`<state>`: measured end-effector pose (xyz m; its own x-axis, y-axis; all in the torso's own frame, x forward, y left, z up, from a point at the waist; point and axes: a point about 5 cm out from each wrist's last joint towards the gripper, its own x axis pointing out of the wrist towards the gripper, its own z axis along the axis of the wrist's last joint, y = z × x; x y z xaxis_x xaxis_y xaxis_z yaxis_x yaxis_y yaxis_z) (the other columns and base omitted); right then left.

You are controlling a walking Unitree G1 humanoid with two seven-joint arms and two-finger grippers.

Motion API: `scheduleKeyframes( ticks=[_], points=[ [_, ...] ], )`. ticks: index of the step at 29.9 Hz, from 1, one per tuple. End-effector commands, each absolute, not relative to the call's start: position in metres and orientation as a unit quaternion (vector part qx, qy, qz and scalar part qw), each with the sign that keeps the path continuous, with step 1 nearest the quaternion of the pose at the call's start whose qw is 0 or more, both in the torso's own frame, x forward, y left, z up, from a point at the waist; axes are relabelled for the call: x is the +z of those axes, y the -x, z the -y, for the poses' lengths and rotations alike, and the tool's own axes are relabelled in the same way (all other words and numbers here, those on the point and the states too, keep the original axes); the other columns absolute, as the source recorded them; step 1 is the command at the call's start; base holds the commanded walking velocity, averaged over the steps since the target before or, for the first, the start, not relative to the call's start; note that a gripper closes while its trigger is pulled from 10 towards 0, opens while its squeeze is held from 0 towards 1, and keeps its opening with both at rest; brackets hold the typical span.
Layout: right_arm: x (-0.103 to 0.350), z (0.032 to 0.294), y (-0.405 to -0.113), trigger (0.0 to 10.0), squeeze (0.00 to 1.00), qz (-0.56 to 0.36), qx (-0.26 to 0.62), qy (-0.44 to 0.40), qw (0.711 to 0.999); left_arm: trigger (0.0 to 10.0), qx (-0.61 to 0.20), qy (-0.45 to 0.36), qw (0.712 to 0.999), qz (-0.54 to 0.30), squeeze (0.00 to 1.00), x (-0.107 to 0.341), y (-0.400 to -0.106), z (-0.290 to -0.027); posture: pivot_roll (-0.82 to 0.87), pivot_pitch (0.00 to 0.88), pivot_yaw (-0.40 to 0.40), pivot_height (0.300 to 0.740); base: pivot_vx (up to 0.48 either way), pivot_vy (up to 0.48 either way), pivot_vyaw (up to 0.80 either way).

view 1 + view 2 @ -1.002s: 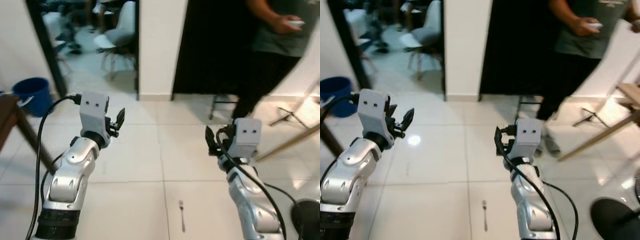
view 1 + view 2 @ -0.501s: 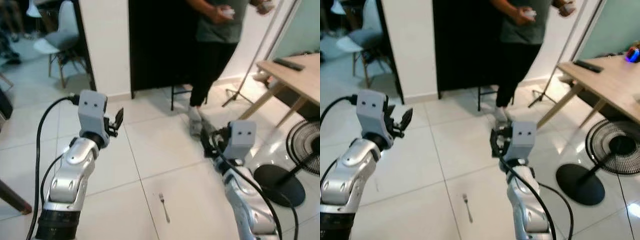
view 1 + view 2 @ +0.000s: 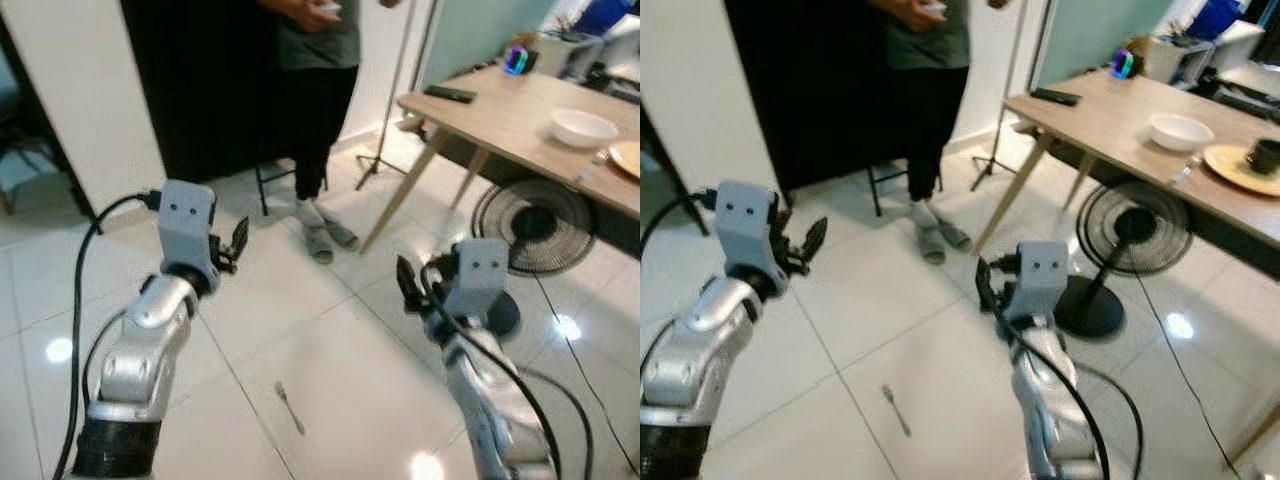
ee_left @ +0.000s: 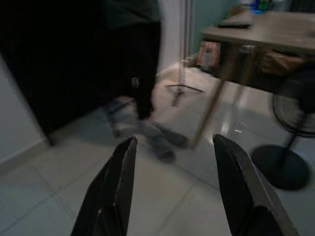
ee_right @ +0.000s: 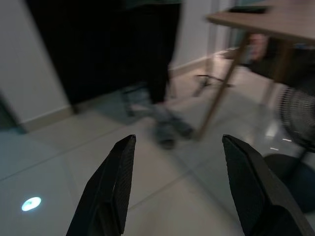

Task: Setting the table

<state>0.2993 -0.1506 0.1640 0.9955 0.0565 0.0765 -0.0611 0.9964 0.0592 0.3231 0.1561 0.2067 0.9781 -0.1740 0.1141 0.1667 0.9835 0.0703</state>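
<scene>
Two grippers, left (image 3: 238, 243) and right (image 3: 408, 288), raised with fingers spread and empty, likely kept clear for walking. Fork (image 3: 291, 407) flat on floor tiles at six o'clock; table (image 3: 1110, 115) with bowl (image 3: 1180, 131) and plate (image 3: 1237, 168) at two o'clock, person (image 3: 315, 90) at twelve.

Camera has swung right: wooden table (image 3: 1110, 115) with bowl (image 3: 1180, 131) and plate (image 3: 1242, 167), and floor fan (image 3: 1127, 242), now in view; blue bucket gone
</scene>
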Motion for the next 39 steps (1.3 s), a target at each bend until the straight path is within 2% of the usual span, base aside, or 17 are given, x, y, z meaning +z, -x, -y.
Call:
scheduleKeyframes(
  ticks=[1, 39],
  points=[
    [0.1616, 0.1524, -0.299, 10.0, 0.0, 0.032, 0.027, -0.03, 0.999, 10.0, -0.087, -0.034, 0.994, 0.055, 0.0, 0.2043, -0.3233, -0.156, -0.07, 0.0, 0.051, 0.74, 0.0, 0.0, -0.8],
    [0.1601, 0.1519, -0.2986, 10.0, 0.0, 0.029, 0.023, -0.033, 0.999, 10.0, -0.086, -0.037, 0.994, 0.054, 0.0, 0.205, -0.3244, -0.1562, -0.06, 0.0, 0.057, 0.74, 0.0, 0.0, -0.8]
  ],
)
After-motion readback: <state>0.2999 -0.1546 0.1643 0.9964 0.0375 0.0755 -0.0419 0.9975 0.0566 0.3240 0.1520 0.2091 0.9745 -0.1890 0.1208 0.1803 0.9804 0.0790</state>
